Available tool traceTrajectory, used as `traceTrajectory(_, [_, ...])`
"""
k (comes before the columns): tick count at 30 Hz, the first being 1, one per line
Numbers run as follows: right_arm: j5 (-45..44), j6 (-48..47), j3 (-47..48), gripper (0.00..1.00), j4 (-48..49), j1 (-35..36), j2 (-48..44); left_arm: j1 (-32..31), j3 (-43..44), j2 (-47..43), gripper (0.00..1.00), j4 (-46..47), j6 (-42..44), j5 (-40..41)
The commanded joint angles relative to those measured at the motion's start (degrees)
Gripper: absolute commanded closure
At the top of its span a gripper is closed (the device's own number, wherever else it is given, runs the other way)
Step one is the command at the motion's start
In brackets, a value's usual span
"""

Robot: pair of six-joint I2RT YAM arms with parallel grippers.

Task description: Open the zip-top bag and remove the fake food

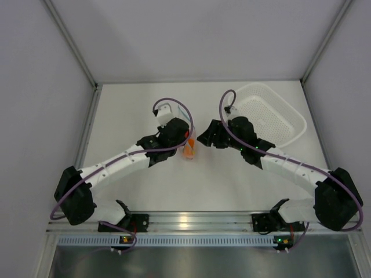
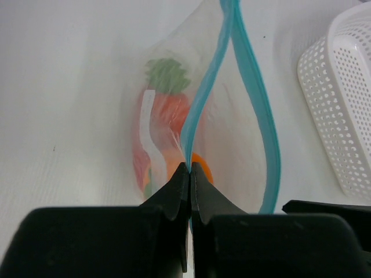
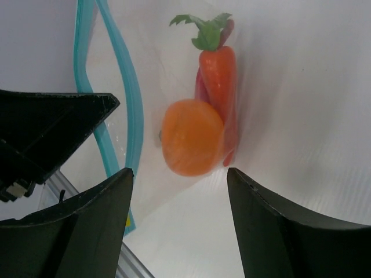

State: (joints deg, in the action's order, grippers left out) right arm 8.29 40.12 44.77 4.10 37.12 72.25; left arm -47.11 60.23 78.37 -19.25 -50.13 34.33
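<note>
The zip-top bag point(image 1: 189, 145) hangs from my left gripper over mid-table between both arms, its mouth parted. In the left wrist view its two light blue zip strips point(image 2: 264, 116) spread into a loop, and my left gripper point(image 2: 190, 166) is shut on the nearer strip. The fake food is inside the bag: a round orange point(image 3: 191, 136), a carrot point(image 3: 218, 72) with green leaves, and a red chili point(image 3: 200, 87) mostly hidden behind the carrot. My right gripper point(image 3: 178, 172) is open just short of the orange, holding nothing. In the top view it sits right of the bag point(image 1: 204, 139).
A white perforated basket point(image 1: 290, 124) stands at the back right, close to the right arm; its wall point(image 2: 342, 98) shows in the left wrist view. The left gripper's black finger point(image 3: 52, 127) crosses the right wrist view beside the zip strips.
</note>
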Motion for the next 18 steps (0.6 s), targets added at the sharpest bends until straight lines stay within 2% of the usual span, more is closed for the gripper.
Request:
traceTrajectory(1, [-2.7, 0.8, 4.2, 0.34, 0.0, 1.8, 2.2, -1.9, 0.2, 0.3, 1.0, 6.1, -3.7, 5.0])
traceTrajectory(8, [-7.5, -1.1, 4.3, 0.34, -1.2, 2.4, -0.5, -3.0, 4.2, 4.7, 1.0, 6.5, -0.4, 3.1])
traceTrajectory(18, [-12.1, -9.0, 13.0, 0.35, -10.2, 2.5, 7.1, -3.0, 7.3, 7.5, 1.0, 7.0, 1.6, -1.0])
